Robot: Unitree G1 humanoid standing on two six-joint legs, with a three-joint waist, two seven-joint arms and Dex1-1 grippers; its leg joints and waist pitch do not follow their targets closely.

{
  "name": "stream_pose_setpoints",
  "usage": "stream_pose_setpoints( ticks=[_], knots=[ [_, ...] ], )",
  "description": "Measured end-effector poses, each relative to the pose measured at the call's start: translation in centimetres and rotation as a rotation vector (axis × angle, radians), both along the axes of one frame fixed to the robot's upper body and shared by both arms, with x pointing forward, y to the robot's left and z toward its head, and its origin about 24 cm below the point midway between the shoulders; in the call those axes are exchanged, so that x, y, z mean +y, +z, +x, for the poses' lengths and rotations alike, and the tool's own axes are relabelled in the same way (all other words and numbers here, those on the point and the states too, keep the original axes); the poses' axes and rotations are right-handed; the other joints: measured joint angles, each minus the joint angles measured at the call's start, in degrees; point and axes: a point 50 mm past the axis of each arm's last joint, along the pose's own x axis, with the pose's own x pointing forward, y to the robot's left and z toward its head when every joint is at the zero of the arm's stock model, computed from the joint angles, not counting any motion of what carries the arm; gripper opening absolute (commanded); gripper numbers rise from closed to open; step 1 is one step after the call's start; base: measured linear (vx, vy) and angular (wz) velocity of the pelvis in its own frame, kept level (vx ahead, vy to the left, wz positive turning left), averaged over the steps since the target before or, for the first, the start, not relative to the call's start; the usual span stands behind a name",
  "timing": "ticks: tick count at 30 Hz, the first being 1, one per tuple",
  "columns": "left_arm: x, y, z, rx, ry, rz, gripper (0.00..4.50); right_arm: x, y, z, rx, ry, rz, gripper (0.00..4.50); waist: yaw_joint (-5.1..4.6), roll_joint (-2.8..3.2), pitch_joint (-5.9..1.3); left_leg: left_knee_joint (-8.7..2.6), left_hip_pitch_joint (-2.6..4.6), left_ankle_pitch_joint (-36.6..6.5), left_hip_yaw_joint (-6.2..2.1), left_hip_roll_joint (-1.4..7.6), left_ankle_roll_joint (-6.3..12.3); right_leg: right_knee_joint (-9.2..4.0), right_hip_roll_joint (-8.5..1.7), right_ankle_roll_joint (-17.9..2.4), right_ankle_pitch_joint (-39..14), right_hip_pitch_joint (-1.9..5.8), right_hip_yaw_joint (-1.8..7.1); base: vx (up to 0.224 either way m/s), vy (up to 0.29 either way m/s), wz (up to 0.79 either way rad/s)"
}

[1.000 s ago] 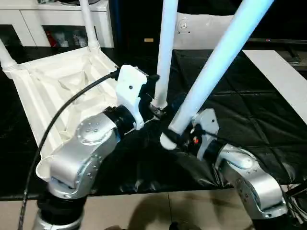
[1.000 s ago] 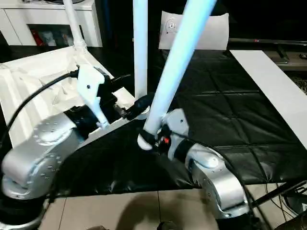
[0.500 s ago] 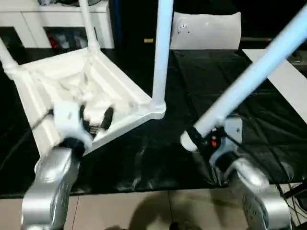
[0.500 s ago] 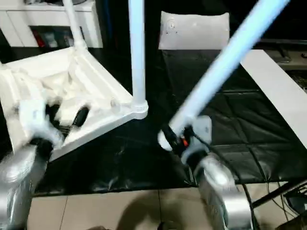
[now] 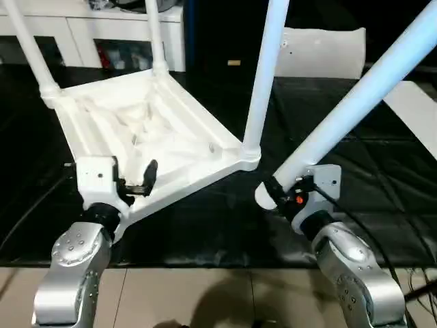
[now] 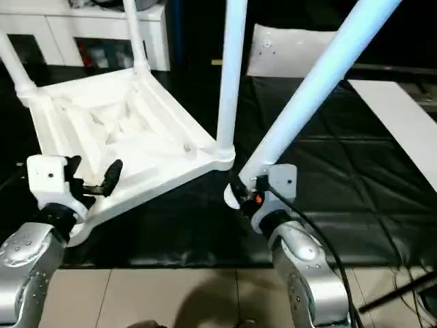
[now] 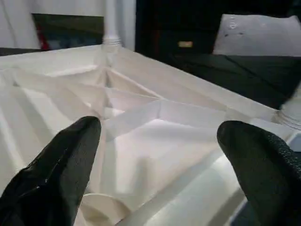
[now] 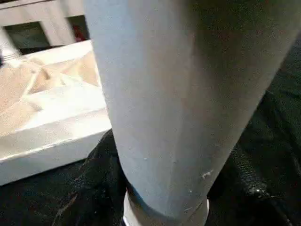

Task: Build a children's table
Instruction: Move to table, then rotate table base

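The children's table lies upside down as a white ribbed tabletop (image 5: 147,130) on black cloth. Three white legs stand in its corner sockets: far left (image 5: 27,41), back (image 5: 156,34) and near right (image 5: 263,75). A fourth leg (image 5: 355,102) leans up to the right, and my right gripper (image 5: 276,191) is shut around its thick lower end, just right of the near-right corner; the right wrist view shows this leg (image 8: 174,103) between the fingers. My left gripper (image 5: 133,179) stands open over the tabletop's near-left part, with a round socket (image 7: 101,212) below the fingers (image 7: 61,165).
A white cabinet (image 5: 89,27) stands behind the table at the left. A white flat bag (image 5: 321,51) lies at the back, and a white board (image 5: 413,109) runs along the right. Pale floor (image 5: 205,294) begins at the cloth's front edge.
My left arm has drawn back from the near-right corner leg to the tabletop's near-left part. The right gripper's leg now leans further to the right. The camera has shifted.
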Motion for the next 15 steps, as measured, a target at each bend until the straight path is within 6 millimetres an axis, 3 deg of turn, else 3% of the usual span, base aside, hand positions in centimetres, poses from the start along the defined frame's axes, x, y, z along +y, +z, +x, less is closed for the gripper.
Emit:
stream_pose_setpoints(
  ticks=[2, 4, 5, 6, 7, 8, 9, 10, 11, 12, 13, 14, 15],
  knots=[
    [-0.3, 0.0, 0.0, -0.005, -0.01, -0.001, 4.5, -0.2, -0.3, 0.1, 0.012, -0.016, -0.003, 1.89, 0.18, 0.4, 0.24, 1.27, -0.03, -0.65, -0.15, -0.01, 0.66, -0.72, -0.18, 0.91, 0.37, 0.79, -0.34, -0.061, 0.118, -0.03],
    [0.2, -0.1, -0.1, -0.004, 0.003, 0.016, 4.5, -0.1, -0.3, 0.1, 0.01, -0.018, 0.005, 1.89, -1.08, 0.89, 0.51, 1.02, 0.11, -0.67, -0.01, -0.26, 0.93, 0.0, 0.4, 0.35, -2.43, 0.78, -0.88, -0.084, 0.138, 0.05],
    [0.4, 0.0, -0.1, -0.006, 0.009, 0.026, 4.5, 0.4, -0.3, 0.1, 0.005, 0.0, 0.013, 1.89, -1.64, 1.16, 0.65, 0.62, 0.05, -0.56, 0.17, -0.32, 1.02, 1.41, 0.44, -1.01, -4.41, 0.64, -1.26, -0.074, 0.125, 0.1],
    [0.5, 0.1, -0.1, -0.01, 0.014, 0.03, 4.5, 0.8, -0.3, 0.1, 0.005, 0.017, 0.015, 1.89, -1.82, 0.92, 0.62, -0.25, 0.28, -0.33, 0.46, -0.35, 1.13, 6.69, 0.83, -1.62, -4.74, -0.03, -3.57, -0.063, 0.061, 0.14],
    [0.5, 0.1, -0.1, -0.012, 0.013, 0.029, 4.5, 0.8, -0.3, 0.0, 0.002, 0.02, 0.01, 1.89, -1.76, 0.71, 0.49, -1.11, 0.57, -0.22, 0.85, -0.42, 0.95, 7.93, 1.75, -1.68, -4.75, 0.55, -5.12, -0.063, 0.061, 0.14],
    [0.5, 0.1, -0.1, -0.013, 0.012, 0.03, 4.5, 0.8, -0.2, 0.1, -0.005, 0.022, 0.008, 1.89, -1.68, -0.12, 0.01, -2.24, 0.76, 0.11, 1.99, -0.88, 0.4, 7.16, 2.36, -1.95, -4.94, 1.29, -5.63, 0.0, 0.0, 0.0],
    [0.4, 0.2, 0.0, -0.017, 0.01, 0.026, 4.5, 0.7, 0.1, 0.3, -0.026, 0.024, 0.003, 1.89, -1.17, -2.16, -1.0, -2.87, 0.33, 0.46, 3.02, -2.54, -0.41, 5.33, 2.46, -0.41, -4.78, 2.26, -3.81, 0.0, 0.0, 0.0],
    [0.0, 0.2, 0.1, -0.019, -0.004, 0.021, 4.5, 0.5, 0.4, 0.4, -0.041, 0.016, -0.001, 1.89, -0.87, -1.49, -0.74, -0.12, -1.04, -0.57, 1.28, -3.26, -2.67, 5.72, 1.91, 0.42, -4.57, 1.15, -3.59, 0.0, 0.0, 0.0],
    [-0.3, 0.0, 0.0, -0.012, -0.013, 0.016, 4.5, 0.2, 0.4, 0.5, -0.038, 0.008, -0.009, 1.89, -0.17, -0.83, -0.66, 4.64, -2.11, -1.53, -2.77, -3.59, -4.38, 6.23, 1.89, 0.59, -4.4, 1.08, -3.02, 0.007, 0.076, -0.26],
    [-0.1, -0.2, -0.1, -0.003, -0.007, 0.022, 4.5, 0.1, 0.3, 0.5, -0.034, 0.002, -0.008, 1.89, -0.04, 0.47, -0.4, 9.78, -2.26, -1.83, -8.3, -2.78, -5.92, 6.35, 1.56, 0.97, -4.17, 1.17, -3.64, 0.035, 0.158, -0.43],
    [-0.1, -0.1, -0.1, -0.006, -0.007, 0.025, 4.5, 0.0, 0.1, 0.4, -0.028, 0.0, -0.009, 1.89, 0.01, 0.75, -0.29, 8.39, -1.45, -3.52, -9.56, -1.63, -7.65, 6.3, 1.34, 1.16, -4.04, 1.1, -3.74, 0.035, 0.158, -0.43],
    [-0.1, 0.1, 0.1, -0.015, -0.012, 0.026, 4.5, -0.1, 0.0, 0.4, -0.025, -0.004, -0.009, 1.89, -0.23, 1.26, -0.21, 5.77, -0.68, -5.14, -9.04, -1.04, -5.49, 6.15, 1.21, 1.12, -3.96, 0.99, -3.78, -0.032, 0.184, -0.01],
    [0.0, 0.4, 0.2, -0.024, -0.012, 0.042, 4.5, 0.0, -0.2, 0.4, -0.015, -0.004, -0.006, 1.89, -1.13, 1.63, -0.35, 4.75, -0.33, -4.18, -8.38, -1.15, -3.43, 5.91, 1.85, -0.13, -4.47, 0.64, -3.04, -0.013, 0.17, 0.08]
  ],
)
